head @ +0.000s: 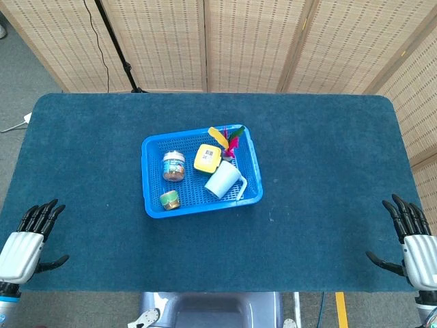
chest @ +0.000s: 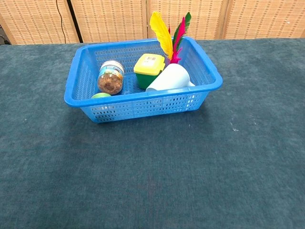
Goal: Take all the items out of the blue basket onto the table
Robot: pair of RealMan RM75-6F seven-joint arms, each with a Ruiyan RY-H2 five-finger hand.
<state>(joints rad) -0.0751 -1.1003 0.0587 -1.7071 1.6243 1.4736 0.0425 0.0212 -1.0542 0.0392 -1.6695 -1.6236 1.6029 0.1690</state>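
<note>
Left hand point(head: 24, 240) and right hand point(head: 413, 242) both empty with fingers spread, at near corners of blue surface point(head: 328, 171), one blue basket point(head: 151, 179) well ahead between them, holding one white cup point(head: 222, 182), one small green-lidded jar point(head: 170, 199), one glass jar point(head: 173, 166), one yellow-lidded box point(head: 207, 158), one feathered shuttlecock point(head: 229, 140).

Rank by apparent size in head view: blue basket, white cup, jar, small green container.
1. blue basket
2. white cup
3. jar
4. small green container
Cup lies on its side, jar does too, so that gap is unsure.
</note>
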